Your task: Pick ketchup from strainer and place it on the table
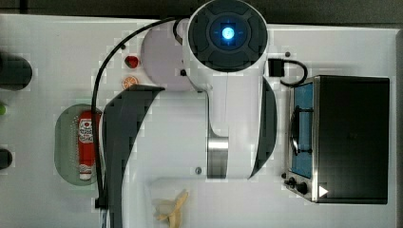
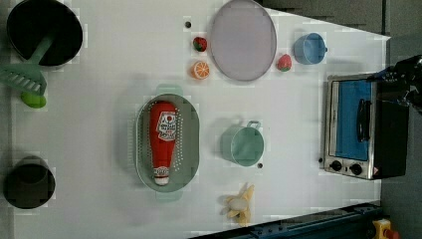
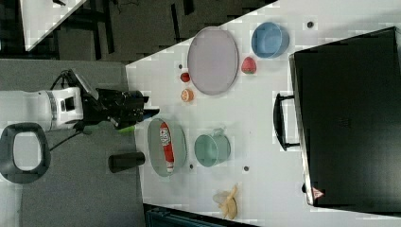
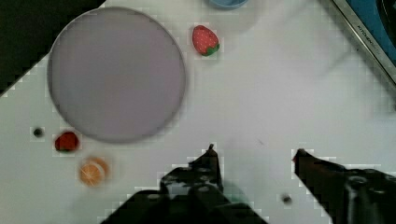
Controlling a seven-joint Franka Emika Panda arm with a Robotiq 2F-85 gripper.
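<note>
Left view shows the ketchup [image 2: 162, 142] lying flat inside the strainer [image 2: 191, 144], with its white cap at the end nearest the banana [image 2: 240, 202]. The strainer sits on the table [image 2: 104, 129]. A teal cup [image 2: 242, 144] stands just beside the strainer, and an orange slice [image 2: 200, 69] lies near the strainer's other end. In the wrist view the gripper [image 4: 256, 154] hangs over bare table with its two fingers [image 4: 211, 161] spread wide, holding nothing. The gripper is well apart from the strainer.
</note>
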